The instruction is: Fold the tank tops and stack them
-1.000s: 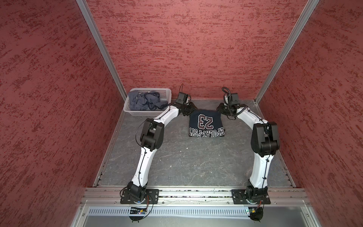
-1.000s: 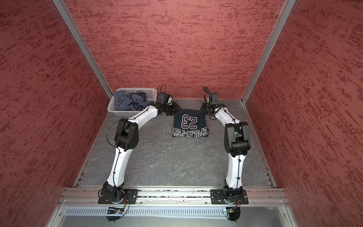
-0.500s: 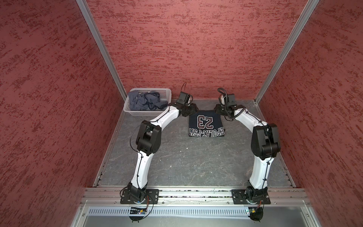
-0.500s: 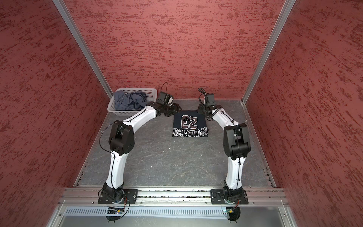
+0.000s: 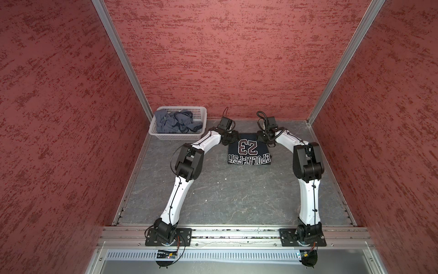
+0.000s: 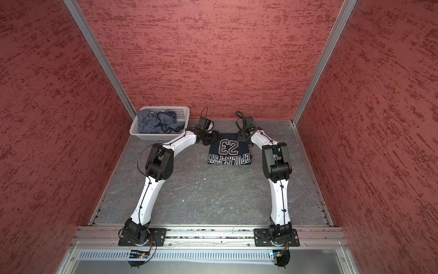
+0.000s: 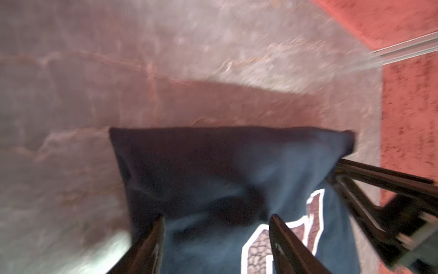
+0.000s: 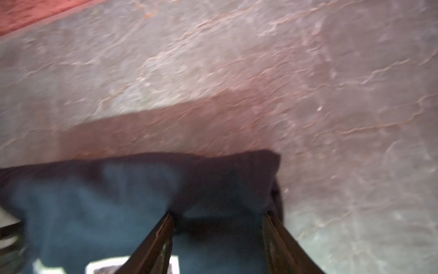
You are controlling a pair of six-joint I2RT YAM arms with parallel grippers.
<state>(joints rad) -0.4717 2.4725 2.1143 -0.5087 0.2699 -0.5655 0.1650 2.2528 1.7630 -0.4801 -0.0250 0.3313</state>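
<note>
The navy tank top [image 5: 248, 151] [image 6: 229, 151] with the "23" print lies folded flat at the back middle of the table. My left gripper [image 5: 233, 137] [image 7: 218, 217] is at its far left corner. The fingers stand apart over the navy cloth [image 7: 213, 170] and are open. My right gripper [image 5: 262, 137] [image 8: 219, 214] is at the far right corner, also open, with dark cloth [image 8: 118, 201] under and between its fingers. The grey-blue tank top [image 5: 175, 122] [image 6: 156, 123] lies crumpled in the basket.
The white perforated basket [image 5: 176, 137] [image 6: 156, 137] stands in the back left corner, close to my left arm. Red walls enclose the table on three sides. The right gripper's fingers [image 7: 369, 189] show at the edge of the left wrist view.
Both grippers' jaws have opened wider at the navy top's far corners. The left arm's elbow has swung a little to the right. The top has stayed in place.
</note>
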